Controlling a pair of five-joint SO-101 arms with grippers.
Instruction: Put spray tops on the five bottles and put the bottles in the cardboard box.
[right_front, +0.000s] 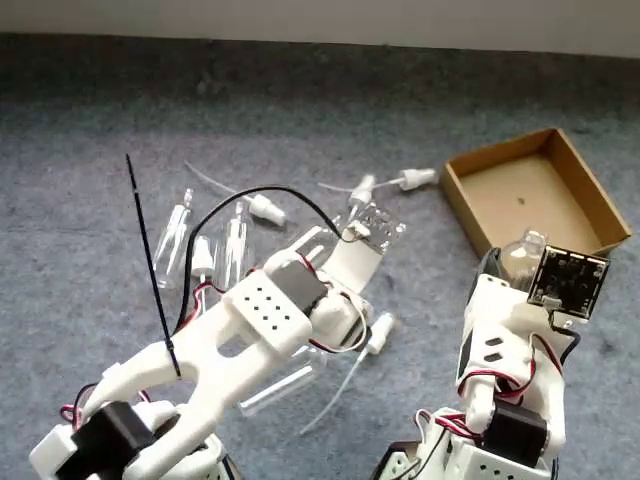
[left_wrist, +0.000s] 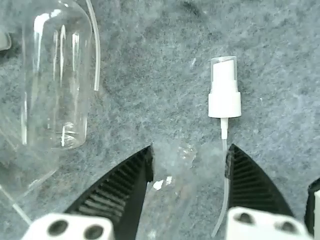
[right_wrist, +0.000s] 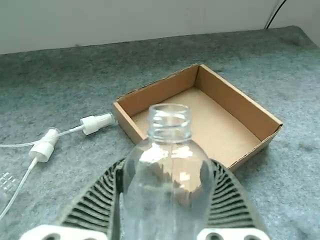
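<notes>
Right wrist view, item one: bottle (right_wrist: 170, 122), clear, upright, with an open neck and no cap. The right gripper (right_wrist: 165, 169) has its jaws closed on the bottle's body. The bottle is held just short of the box (right_wrist: 250, 117), on the arm's side of the front wall. The high view puts it beside the box's near corner.

Box: shallow cardboard tray, nothing inside.

Spray tops: two (right_wrist: 97, 122) (right_wrist: 42, 150) lie on the mat (right_front: 100, 120) beside the box's outer wall, tubes trailing away. A third spray top (left_wrist: 224, 95) lies just ahead of the left gripper (left_wrist: 189, 160), with its tube running back toward it. I cannot tell whether that gripper is open or clamped on something.

Loose bottles: one (left_wrist: 57, 75) lies on its side near the left gripper. Two more (right_front: 175, 235) (right_front: 235, 245) lie farther off on the mat.

Step in hand, as judged: capping the first bottle. None are boxed yet.

Next move calls for a spray top brought over the open neck, its long tube fed straight down inside and the collar seated, while the right arm holds the bottle steady. Boxing comes after that.
</notes>
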